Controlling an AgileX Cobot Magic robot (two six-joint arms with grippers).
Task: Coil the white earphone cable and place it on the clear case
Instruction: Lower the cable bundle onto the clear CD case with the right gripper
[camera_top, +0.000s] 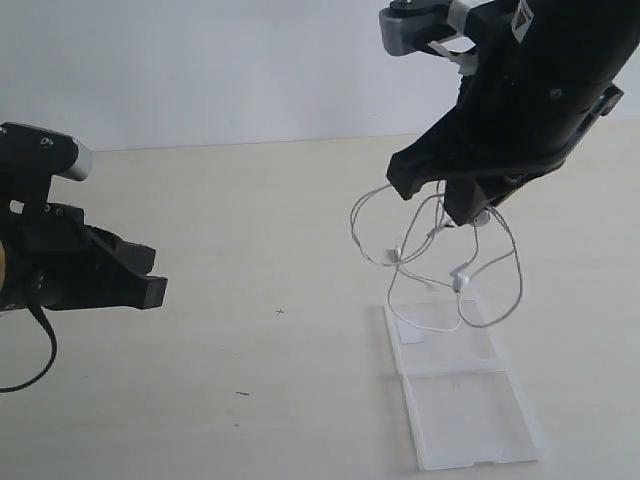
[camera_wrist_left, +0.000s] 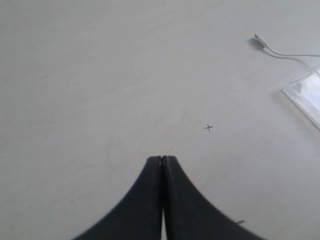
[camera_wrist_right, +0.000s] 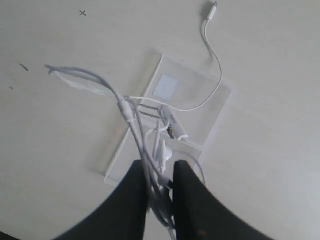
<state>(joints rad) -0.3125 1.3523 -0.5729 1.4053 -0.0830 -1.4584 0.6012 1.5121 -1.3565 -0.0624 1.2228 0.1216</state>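
The white earphone cable (camera_top: 460, 280) hangs in loose loops from my right gripper (camera_top: 468, 212), which is shut on the bunched strands above the table. Its lowest loop touches the far half of the clear case (camera_top: 470, 420), which lies open and flat on the table. In the right wrist view the cable (camera_wrist_right: 125, 107) runs between the fingers of the right gripper (camera_wrist_right: 160, 167), over the clear case (camera_wrist_right: 195, 82) with its white sticker (camera_wrist_right: 165, 86); the plug (camera_wrist_right: 211, 11) lies on the table beyond. My left gripper (camera_top: 150, 285) is shut and empty at the left, its fingertips (camera_wrist_left: 162, 159) pressed together.
A small x mark (camera_top: 280, 312) and a dark speck (camera_top: 242, 393) are on the pale tabletop between the arms. A black arm cable (camera_top: 40, 350) loops below the left arm. The left wrist view catches the plug (camera_wrist_left: 260, 40) and a corner of the case (camera_wrist_left: 305, 95).
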